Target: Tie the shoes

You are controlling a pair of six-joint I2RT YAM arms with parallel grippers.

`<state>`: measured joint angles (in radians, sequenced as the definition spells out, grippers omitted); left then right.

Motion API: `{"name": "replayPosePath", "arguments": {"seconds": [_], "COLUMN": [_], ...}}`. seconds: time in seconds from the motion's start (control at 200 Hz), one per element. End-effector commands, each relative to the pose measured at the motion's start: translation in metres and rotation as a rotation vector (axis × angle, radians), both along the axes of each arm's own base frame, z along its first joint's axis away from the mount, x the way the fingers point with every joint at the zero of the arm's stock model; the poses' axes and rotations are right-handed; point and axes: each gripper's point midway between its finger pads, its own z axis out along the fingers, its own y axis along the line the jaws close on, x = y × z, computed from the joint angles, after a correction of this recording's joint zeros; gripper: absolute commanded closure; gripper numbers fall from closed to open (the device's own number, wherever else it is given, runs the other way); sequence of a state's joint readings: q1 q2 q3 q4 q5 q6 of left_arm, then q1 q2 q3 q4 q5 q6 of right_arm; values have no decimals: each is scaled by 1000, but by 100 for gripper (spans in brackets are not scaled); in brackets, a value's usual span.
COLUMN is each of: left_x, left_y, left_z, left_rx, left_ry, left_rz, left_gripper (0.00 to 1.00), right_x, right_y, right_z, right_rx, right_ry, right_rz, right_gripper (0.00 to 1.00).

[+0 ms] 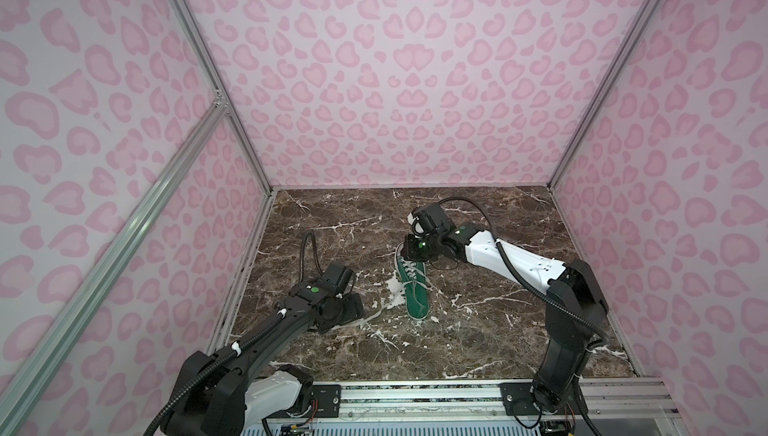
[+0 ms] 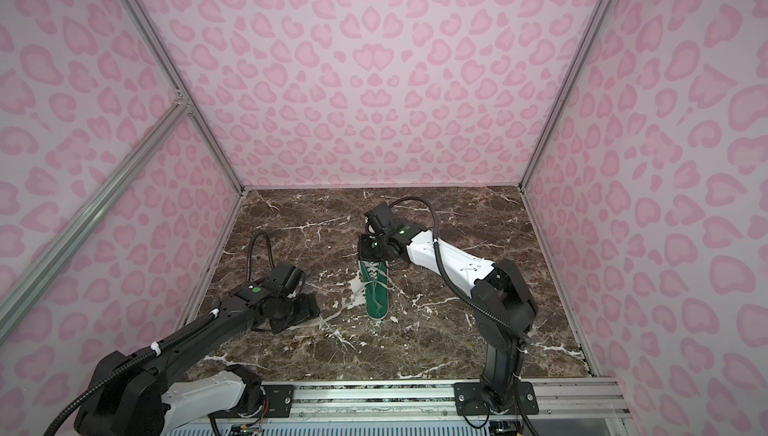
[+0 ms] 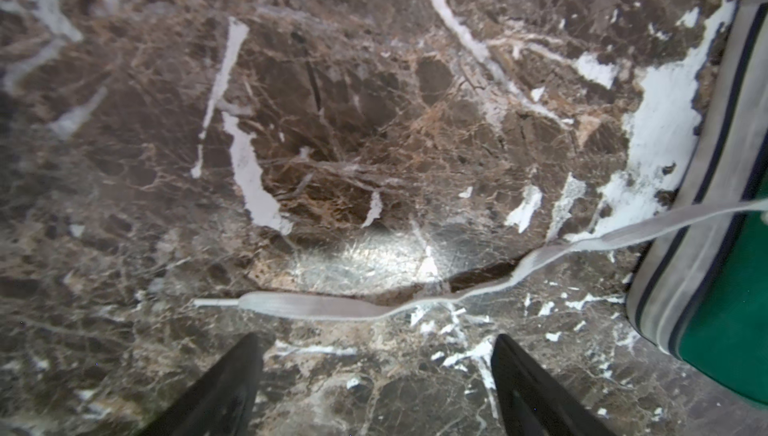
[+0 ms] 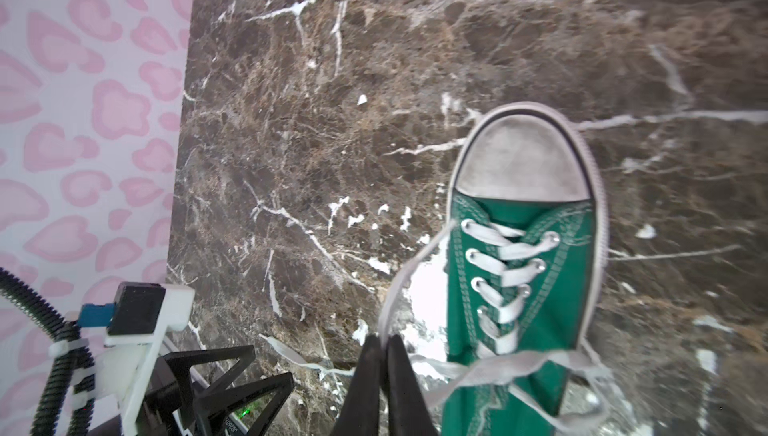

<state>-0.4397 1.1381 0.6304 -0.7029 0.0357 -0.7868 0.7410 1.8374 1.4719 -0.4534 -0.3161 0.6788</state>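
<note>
While the green shoe (image 1: 412, 288) lies near the middle of the desk (image 1: 498, 322), toe toward the back wall and heel toward the robot, its white laces are not yet tied. One lace (image 3: 316, 309) runs flat over the desk away from the shoe, and the left gripper (image 3: 376, 355) hangs just above its free end with the jaws wide apart, holding nothing. The right gripper (image 4: 384, 351) is beside the front of the shoe with its jaws pressed together; a second lace (image 4: 409, 272) goes from the first eyelets down to the tips, so I judge it is pinched there, but the contact itself is hard to see. In both top views this gripper covers the toe. Several things could go wrong from here. The flat lace is thin and lies close on the stone, so the left jaws may close over it and slide off, or push the tip away. If the right arm pulls strongly, the light shoe may turn or drag, and the loose lace would move from under the left gripper. The crossed laces near the tongue could also catch.
</note>
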Motion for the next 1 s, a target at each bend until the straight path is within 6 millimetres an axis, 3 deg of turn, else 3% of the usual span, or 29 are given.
{"name": "replayPosePath", "arguments": {"seconds": [0.0,0.5,0.995], "left_x": [-15,-19,-18], "left_y": [16,15,17], "left_z": [-9,-25,-23], "left_rx": [27,-3,0], "left_ry": [33,42,20], "left_rz": [36,69,77], "left_gripper": [11,12,12], "right_x": [-6,-7,0], "right_y": [24,73,103], "right_z": [0,-56,-78], "right_rx": [28,-39,-22], "right_ry": [-4,65,128], "right_rz": [44,112,159], "right_gripper": [91,91,92]}}
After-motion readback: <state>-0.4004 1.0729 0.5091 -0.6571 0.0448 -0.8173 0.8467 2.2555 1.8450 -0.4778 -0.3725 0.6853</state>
